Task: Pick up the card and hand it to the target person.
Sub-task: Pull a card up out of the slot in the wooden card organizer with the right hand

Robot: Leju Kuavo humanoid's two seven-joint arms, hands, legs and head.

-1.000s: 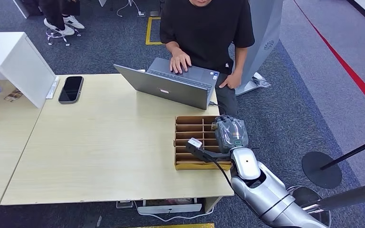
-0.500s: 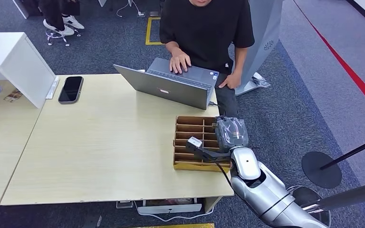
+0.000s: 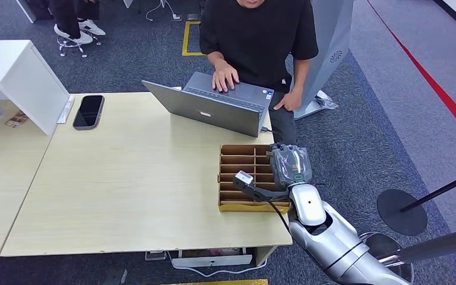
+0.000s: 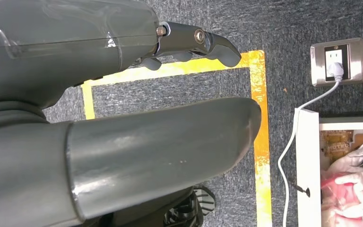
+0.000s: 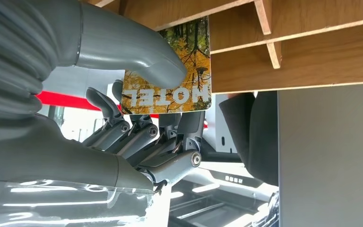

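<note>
Gripping: the card (image 5: 170, 71) is pinched between the thumb and the darker fingers (image 5: 137, 137) of the right hand (image 3: 290, 166); its printed face with the word HOTEL is seen in the right wrist view
Card: part of it is lodged in a slot of the wooden rack (image 3: 237, 178); the rest is clear of the rack's edge; how deep it sits cannot be told
Rack: it is set near the table's (image 3: 124, 178) right front corner, just beside the laptop (image 3: 214, 107); the right hand is held over its right side
Left hand (image 4: 123, 132): nothing is held; thumb and fingers are set apart, with carpet and a yellow floor line seen between them
Person (image 3: 255, 35): the person is seated at the far side of the table, one hand laid on the laptop keys, the other rested on the thigh; no hand is offered
Step judged: the card is being drawn out of its slot; the handover is not yet begun
Risk, slip: the hold is judged thin, with the thumb pressed on one corner; the card could be twisted or dropped if it is snagged on a divider
Risk, rack: the light rack could be dragged or tipped off the near edge if the pull is angled
Risk, handover: the laptop lid could be struck on the way across; the card could be let go before it is taken
</note>
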